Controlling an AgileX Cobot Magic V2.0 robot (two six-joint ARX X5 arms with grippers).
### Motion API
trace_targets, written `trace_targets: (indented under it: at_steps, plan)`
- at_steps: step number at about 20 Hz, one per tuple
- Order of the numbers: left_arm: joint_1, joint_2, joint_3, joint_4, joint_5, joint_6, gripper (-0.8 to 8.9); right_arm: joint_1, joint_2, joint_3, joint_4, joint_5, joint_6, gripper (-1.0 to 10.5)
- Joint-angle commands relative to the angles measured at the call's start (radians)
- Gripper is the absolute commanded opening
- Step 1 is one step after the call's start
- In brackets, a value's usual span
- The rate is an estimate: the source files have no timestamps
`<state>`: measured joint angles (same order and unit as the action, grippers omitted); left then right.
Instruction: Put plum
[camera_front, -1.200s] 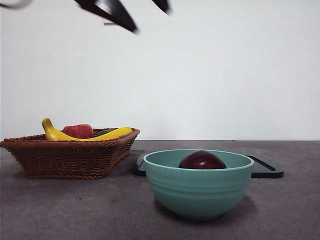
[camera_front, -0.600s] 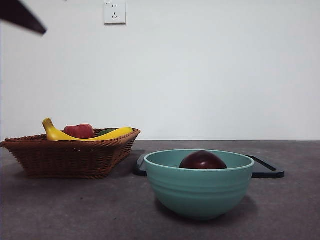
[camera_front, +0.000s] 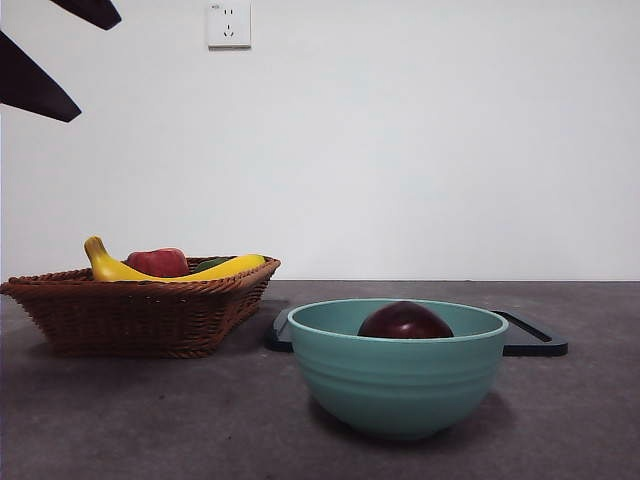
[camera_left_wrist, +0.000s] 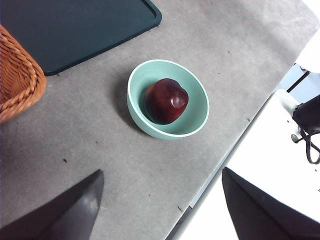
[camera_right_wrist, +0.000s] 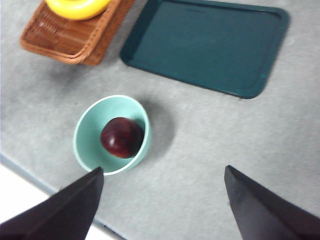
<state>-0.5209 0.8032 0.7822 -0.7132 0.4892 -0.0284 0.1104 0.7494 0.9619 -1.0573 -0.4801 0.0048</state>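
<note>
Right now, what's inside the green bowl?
Only the plum sits inside the teal bowl. The bowl's floor beneath the plum is covered, so hidden.

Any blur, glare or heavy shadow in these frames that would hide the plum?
Front view: sharp and evenly lit, plum half hidden by the teal bowl rim. Left wrist view: crisp, small highlight on the plum. Right wrist view: softly blurred overall, plum still recognisable.
</note>
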Motion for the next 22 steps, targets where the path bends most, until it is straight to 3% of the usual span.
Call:
trace_targets:
  at_steps: [1, 7, 11, 19, 22]
  plan:
    - [-0.004, 0.003, 0.008, 0.008, 0.006, -0.006, 3.74, 0.037, 0.036, 0.018, 0.009, -0.026, 0.034, 3.9]
    - [-0.004, 0.003, 0.008, 0.008, 0.006, -0.010, 3.74, 0.200, 0.165, -0.084, 0.192, -0.005, 0.135, 3.7]
    - [-0.004, 0.003, 0.008, 0.009, 0.006, -0.010, 3.74, 0.297, 0.254, -0.195, 0.375, 0.071, 0.199, 3.5]
    - [-0.004, 0.003, 0.008, 0.010, 0.006, -0.010, 3.74, 0.420, 0.439, -0.255, 0.587, 0.220, 0.261, 3.0]
    - [-0.004, 0.003, 0.008, 0.010, 0.006, -0.009, 3.74, 0.447, 0.510, -0.255, 0.654, 0.230, 0.288, 2.7]
